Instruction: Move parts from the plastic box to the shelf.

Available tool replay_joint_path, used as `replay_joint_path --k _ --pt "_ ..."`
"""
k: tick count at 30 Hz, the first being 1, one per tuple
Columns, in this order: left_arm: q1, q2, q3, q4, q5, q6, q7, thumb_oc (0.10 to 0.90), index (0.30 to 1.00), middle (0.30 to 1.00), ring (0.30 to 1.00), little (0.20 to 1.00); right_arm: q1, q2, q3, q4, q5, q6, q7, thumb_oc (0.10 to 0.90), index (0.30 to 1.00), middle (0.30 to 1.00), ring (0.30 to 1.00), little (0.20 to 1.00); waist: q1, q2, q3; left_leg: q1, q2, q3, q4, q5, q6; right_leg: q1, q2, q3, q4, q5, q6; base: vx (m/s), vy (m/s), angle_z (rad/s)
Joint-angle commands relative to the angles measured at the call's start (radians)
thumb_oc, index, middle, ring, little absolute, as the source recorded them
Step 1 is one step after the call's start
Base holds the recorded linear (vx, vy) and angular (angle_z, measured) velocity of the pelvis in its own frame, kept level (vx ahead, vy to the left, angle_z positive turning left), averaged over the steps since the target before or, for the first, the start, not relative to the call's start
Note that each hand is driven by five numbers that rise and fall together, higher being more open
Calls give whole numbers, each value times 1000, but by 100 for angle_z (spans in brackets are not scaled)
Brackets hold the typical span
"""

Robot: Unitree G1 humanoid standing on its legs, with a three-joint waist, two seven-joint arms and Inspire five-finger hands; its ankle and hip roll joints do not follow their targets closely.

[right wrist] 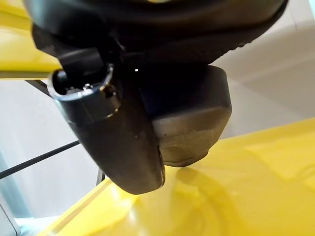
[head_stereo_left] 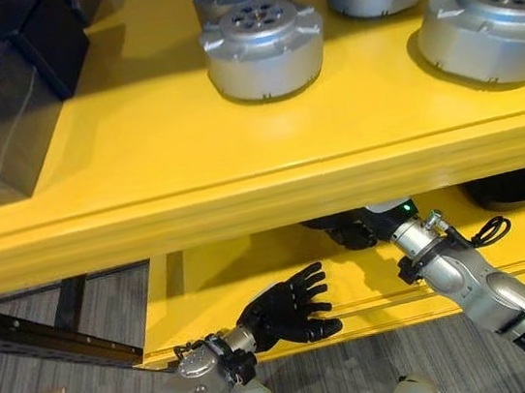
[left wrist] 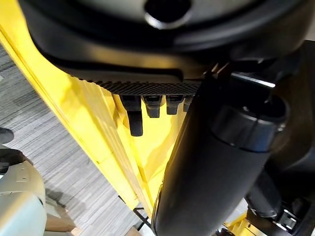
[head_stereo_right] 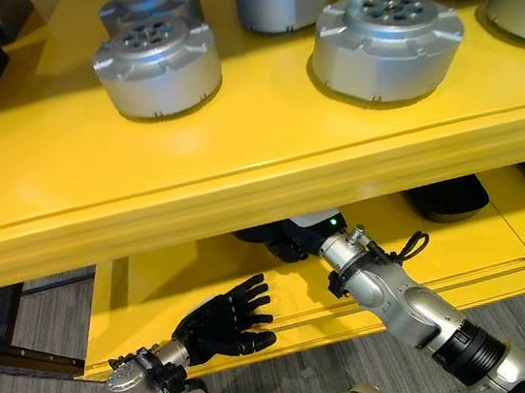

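A: Where are the parts?

B: Several silver round parts (head_stereo_left: 263,48) sit on the top of the yellow shelf (head_stereo_left: 243,194), and a dark one (head_stereo_left: 504,189) lies far right on the lower level. The plastic box isn't something I can pick out.

A: And the hands?

B: The left hand (head_stereo_left: 288,308) hovers at the near edge of the lower level, fingers spread and straight, holding nothing. The right hand (head_stereo_left: 353,231) reaches under the top board, holding a dark part (right wrist: 189,123) just above the yellow surface.

A: So which step?

B: Probably setting a part on the lower level. Next it needs to set that part down and let go
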Motion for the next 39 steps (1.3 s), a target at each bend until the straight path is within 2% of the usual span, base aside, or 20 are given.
replay_joint_path --k 1,4,7,12,17,24,25,29,35,38,39 --pt "-60 63 11 -86 44 -96 -11 900 1000 1000 1000 1000 -96 32 -92 -69 55 3 0 400 300 300 300 300 5 -27 -15 -8 12 29 135 -100 59 19 38 49 76 -42 -64 -31 -22 -6" --pt "-78 66 27 -120 38 -213 -32 900 1000 1000 1000 1000 -94 22 -115 -58 83 21 -2 400 300 300 300 300 2 -33 -13 -26 26 20 181 -125 55 -9 23 61 136 -66 -69 -41 -7 5" --pt "-92 74 81 -172 76 -286 -89 900 1000 1000 1000 1000 -72 26 -146 -32 99 45 16 400 300 300 300 300 0 -36 -13 -42 33 8 230 -153 52 -30 6 75 193 -92 -72 -26 11 12" --pt "-115 114 140 -201 84 -361 -145 900 1000 1000 1000 1000 -62 27 -163 10 110 55 38 400 300 300 300 300 -6 -38 -24 -49 35 -1 267 -181 52 -49 -10 86 258 -133 -78 1 18 2" --pt "-112 144 196 -225 50 -361 -231 900 1000 1000 1000 1000 -33 16 -186 -8 109 85 73 400 300 300 300 300 -14 -35 -48 -31 18 -10 273 -202 51 -33 0 90 264 -155 -85 63 54 1" --pt "-96 140 225 -250 -53 -296 -290 900 1000 1000 1000 1000 -25 23 -186 4 105 144 121 400 300 300 300 300 -15 -32 -81 -16 5 -36 322 -246 53 -11 7 96 276 -179 -94 110 20 -2" --pt "-91 129 224 -244 -55 -268 -314 900 1000 1000 1000 1000 -17 35 -186 10 103 152 136 400 300 300 300 300 -15 -32 -94 -12 5 -42 343 -260 58 -4 7 96 289 -190 -96 174 1 -1" --pt "-79 105 212 -237 -62 -227 -329 900 1000 1000 1000 1000 -8 65 -177 30 95 156 150 400 300 300 300 300 -16 -33 -103 -11 8 -48 375 -277 64 -6 6 100 322 -210 -96 83 -14 1" --pt "-76 71 175 -217 -58 -195 -343 900 1000 1000 1000 1000 -2 88 -164 57 105 141 183 400 300 300 300 300 -19 -37 -99 -31 21 -63 421 -296 55 -23 3 110 356 -225 -92 1 -6 -2" --pt "-79 60 153 -211 -58 -196 -343 900 1000 1000 1000 1000 -13 87 -157 64 106 137 187 400 300 300 300 300 -22 -40 -90 -61 36 -81 488 -320 51 -47 -1 121 405 -244 -94 -16 -28 -2" --pt "-88 53 129 -205 -55 -199 -334 900 1000 1000 1000 1000 -26 89 -154 72 115 137 201 400 300 300 300 300 -25 -47 -86 -92 49 -105 567 -352 52 -73 -7 137 470 -269 -96 11 -51 0"
